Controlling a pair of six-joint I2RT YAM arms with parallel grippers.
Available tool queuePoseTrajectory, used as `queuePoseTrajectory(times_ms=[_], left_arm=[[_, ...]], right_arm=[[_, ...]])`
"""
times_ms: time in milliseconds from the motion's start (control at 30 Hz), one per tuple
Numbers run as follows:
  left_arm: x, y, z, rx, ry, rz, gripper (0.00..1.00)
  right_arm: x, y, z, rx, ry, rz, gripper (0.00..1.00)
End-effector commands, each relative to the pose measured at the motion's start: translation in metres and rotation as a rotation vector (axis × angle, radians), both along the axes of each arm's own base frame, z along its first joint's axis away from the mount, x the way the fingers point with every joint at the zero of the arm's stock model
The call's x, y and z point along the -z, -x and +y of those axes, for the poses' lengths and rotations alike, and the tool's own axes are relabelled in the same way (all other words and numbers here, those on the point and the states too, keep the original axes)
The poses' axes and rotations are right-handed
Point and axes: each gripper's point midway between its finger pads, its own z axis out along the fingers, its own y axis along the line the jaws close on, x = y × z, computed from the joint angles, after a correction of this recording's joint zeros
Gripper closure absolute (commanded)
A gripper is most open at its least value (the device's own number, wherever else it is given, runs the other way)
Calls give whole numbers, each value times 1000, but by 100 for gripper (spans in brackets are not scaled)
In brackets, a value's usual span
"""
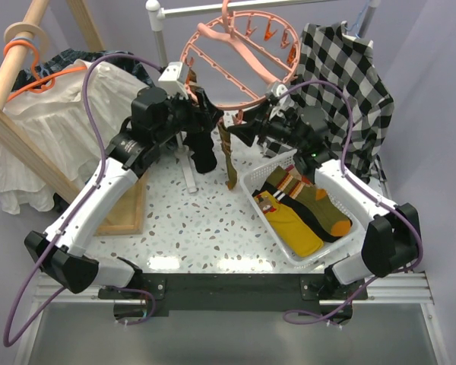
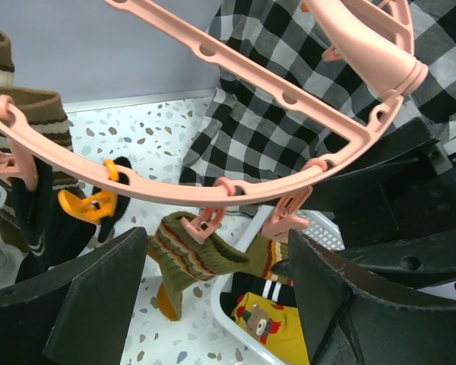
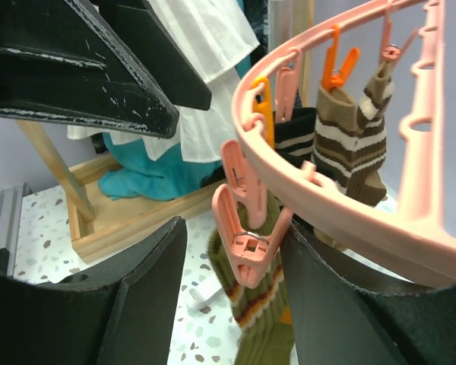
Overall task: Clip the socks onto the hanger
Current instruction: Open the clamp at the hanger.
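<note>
The salmon-pink ring hanger [image 1: 235, 61] hangs at the back. An olive striped sock [image 1: 229, 160] dangles from one of its pink clips [image 2: 201, 224], next to a black sock [image 1: 204, 156] and a brown striped sock [image 3: 353, 141]. My left gripper [image 2: 216, 304] is open just below the ring, with the olive sock [image 2: 194, 258] beyond its fingers. My right gripper [image 3: 232, 296] is open around a pink clip [image 3: 247, 228]. Its right finger [image 3: 342, 304] is against that clip and the left finger stands apart. More socks [image 1: 304, 213] lie in the basket.
A white basket [image 1: 252, 190] stands at the right with yellow and olive socks. A checked shirt [image 1: 349, 84] hangs behind it. On the left are a white blouse [image 1: 61, 114] on an orange coat hanger [image 1: 30, 57] and a wooden frame [image 1: 121, 213].
</note>
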Motion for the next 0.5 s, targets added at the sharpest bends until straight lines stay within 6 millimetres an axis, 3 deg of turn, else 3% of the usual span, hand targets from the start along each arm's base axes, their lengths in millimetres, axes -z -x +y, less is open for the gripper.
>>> queuePoseTrajectory(times_ms=[0, 467], left_arm=[[-32, 22, -4, 46, 43, -47, 21], [-34, 23, -14, 45, 61, -28, 32]], right_arm=[[-16, 7, 5, 75, 35, -79, 45], [-8, 14, 23, 127, 75, -106, 43]])
